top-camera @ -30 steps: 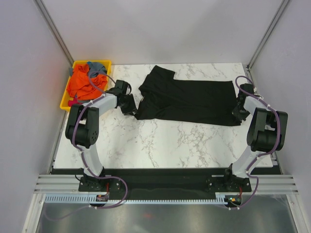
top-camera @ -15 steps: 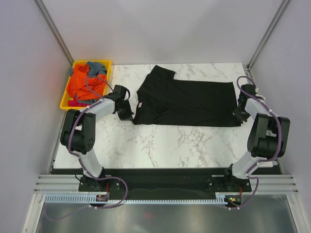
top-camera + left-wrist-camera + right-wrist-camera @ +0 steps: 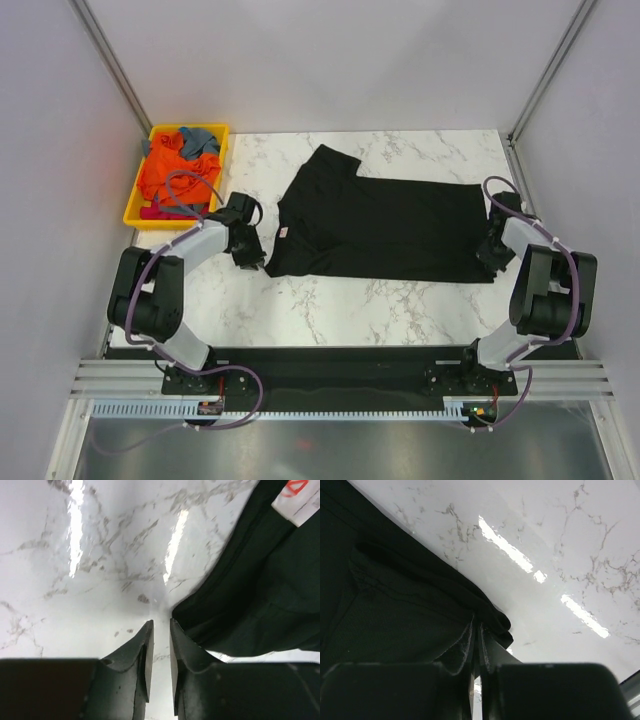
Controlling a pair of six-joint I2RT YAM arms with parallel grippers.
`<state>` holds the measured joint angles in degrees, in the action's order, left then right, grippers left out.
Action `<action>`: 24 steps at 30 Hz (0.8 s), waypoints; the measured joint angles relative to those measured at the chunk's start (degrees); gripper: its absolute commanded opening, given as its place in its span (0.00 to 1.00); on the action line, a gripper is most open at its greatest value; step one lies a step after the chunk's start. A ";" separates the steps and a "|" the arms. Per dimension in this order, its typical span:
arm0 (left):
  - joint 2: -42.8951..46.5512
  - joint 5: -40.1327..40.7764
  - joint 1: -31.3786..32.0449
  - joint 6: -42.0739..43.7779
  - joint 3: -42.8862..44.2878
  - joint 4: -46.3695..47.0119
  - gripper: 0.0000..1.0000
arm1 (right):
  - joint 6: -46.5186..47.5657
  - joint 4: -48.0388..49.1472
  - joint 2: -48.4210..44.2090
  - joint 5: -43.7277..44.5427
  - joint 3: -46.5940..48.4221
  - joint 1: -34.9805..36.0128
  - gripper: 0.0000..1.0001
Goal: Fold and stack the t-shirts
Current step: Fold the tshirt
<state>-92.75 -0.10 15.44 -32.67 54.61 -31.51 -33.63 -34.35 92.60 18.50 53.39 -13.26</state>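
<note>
**Black shirt (image 3: 385, 225) spread on the bench (image 3: 340, 290), a claw at each end**

At the far left, a yellow tray (image 3: 133, 213) holds a crumpled orange shirt (image 3: 165, 175) with a grey-blue shirt (image 3: 200, 138) behind it. Right of the tray, the left claw (image 3: 161, 625) sits low over the bench at the black shirt's near left corner. Its jaws are parted by a thin slit with only marble showing between them, and the cloth edge lies just beside one finger, ungripped. The black shirt lies flat across the middle, one sleeve pointing to the far side, a white label (image 3: 295, 497) near its left edge. At the shirt's right end, the right claw (image 3: 476, 622) is pinched tight on a fold of the black cloth.
</note>
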 measured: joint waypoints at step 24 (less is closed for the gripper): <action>1.36 -14.82 0.81 -2.71 -1.79 5.68 0.41 | 23.47 26.16 -6.10 -10.38 4.11 45.99 0.41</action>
<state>-91.39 -14.92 16.25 -35.38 52.82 -25.82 -10.15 -8.19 86.50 8.12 57.49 32.73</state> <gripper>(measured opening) 0.376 0.396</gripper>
